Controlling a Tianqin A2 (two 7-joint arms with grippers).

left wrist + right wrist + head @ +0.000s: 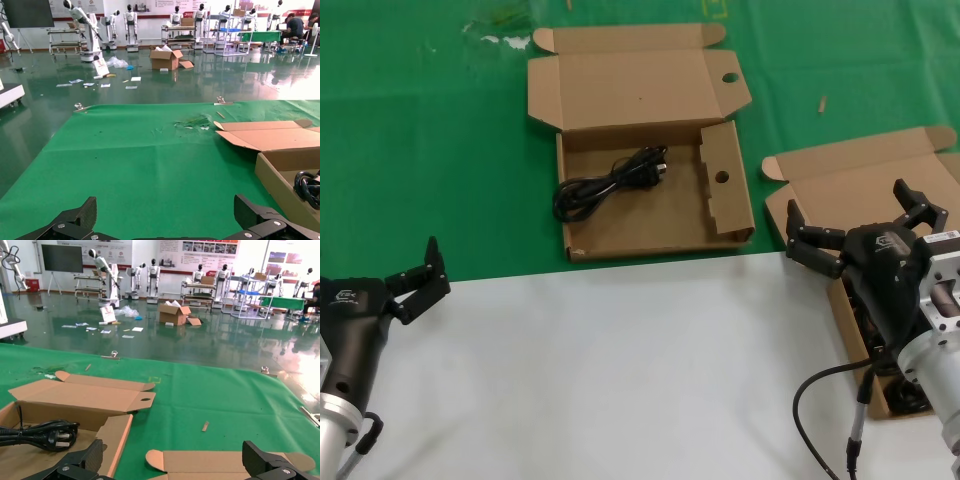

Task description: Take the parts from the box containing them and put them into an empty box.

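Right gripper [865,215] poised above the plain-lidded box [810,195] at the table's right edge, jaws spread wide, nothing held; dark parts [905,398] barely visible beneath the arm. Left gripper [420,275] parked low on the left, jaws likewise apart. One cable [610,183] already lying in the holed box [720,215]. Light, floppy, springy coils by the look: best pinched across the bundled middle, not by a plug.
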